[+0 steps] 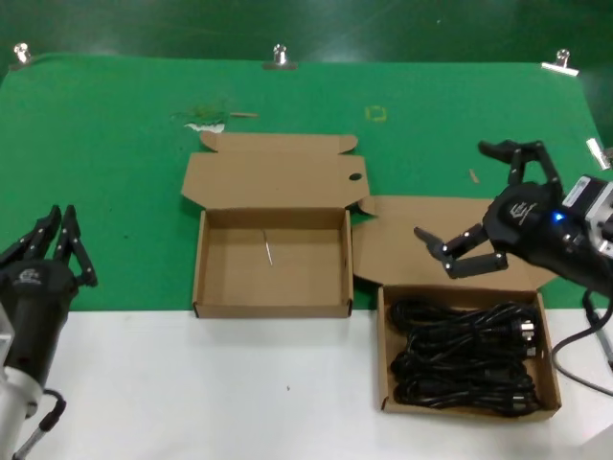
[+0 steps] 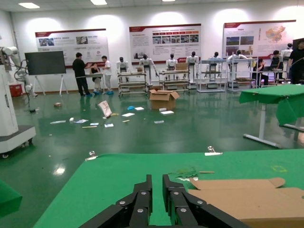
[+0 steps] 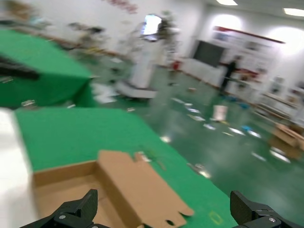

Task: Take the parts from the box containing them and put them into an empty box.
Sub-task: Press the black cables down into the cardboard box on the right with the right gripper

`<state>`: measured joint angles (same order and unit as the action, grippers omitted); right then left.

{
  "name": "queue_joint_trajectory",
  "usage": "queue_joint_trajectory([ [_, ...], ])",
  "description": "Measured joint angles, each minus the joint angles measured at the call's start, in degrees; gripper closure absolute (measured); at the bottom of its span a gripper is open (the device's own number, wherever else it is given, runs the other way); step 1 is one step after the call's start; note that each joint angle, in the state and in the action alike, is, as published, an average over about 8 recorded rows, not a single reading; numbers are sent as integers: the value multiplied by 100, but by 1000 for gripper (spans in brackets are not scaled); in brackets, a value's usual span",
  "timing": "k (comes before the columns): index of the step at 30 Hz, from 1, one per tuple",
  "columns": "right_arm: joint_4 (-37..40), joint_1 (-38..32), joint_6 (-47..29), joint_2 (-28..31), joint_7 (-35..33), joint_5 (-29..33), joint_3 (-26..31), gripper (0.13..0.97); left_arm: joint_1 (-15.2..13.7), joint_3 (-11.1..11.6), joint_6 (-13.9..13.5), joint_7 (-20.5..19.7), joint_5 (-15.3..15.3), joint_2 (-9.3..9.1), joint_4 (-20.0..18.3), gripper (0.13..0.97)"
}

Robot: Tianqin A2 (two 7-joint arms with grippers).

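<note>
While the right gripper (image 1: pixel 477 206) hangs in the air with its fingers spread wide apart and nothing between them, it sits above the raised flap lid of the box containing them (image 1: pixel 550 369), just behind that carton's open tray. Inside the tray lie the parts (image 1: pixel 462 356), black power cables coiled in long slim bundles that run across nearly the whole width of the box and fill most of its floor; how many bundles there are I cannot tell. This carton stands at the right on the white table (image 1: pixel 239 383), near the front edge. To its left, touching or almost touching at the corner where the 2 flaps meet, stands the empty box (image 1: pixel 199 273), its lid folded back onto the green cloth (image 1: pixel 115 172), a small round hole near the lid's right end and a thin pale sliver on its brown floor. The left gripper (image 1: pixel 59 244) is parked low at the far left, well apart from both cartons, its fingers drawn together; the left wrist view shows the black fingers (image 2: pixel 142 199) lying side by side with only a narrow slit between them. In the right wrist view the 2 black fingertips (image 3: pixel 78 211) stand far apart over the cardboard flap.
</note>
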<state>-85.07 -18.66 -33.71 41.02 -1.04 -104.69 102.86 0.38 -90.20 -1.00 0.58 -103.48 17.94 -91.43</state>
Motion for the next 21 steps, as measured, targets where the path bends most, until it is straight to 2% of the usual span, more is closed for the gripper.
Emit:
queue_joint_trajectory([
  [9, 375, -946, -1906, 619, -602, 75, 486, 129, 0, 0, 0, 0, 0, 0, 0, 937],
  [15, 845, -1589, -3273, 805, -1012, 82, 894, 129, 0, 0, 0, 0, 0, 0, 0, 943],
  [21, 1408, -2253, -4417, 875, -1479, 514, 1422, 129, 0, 0, 0, 0, 0, 0, 0, 946],
])
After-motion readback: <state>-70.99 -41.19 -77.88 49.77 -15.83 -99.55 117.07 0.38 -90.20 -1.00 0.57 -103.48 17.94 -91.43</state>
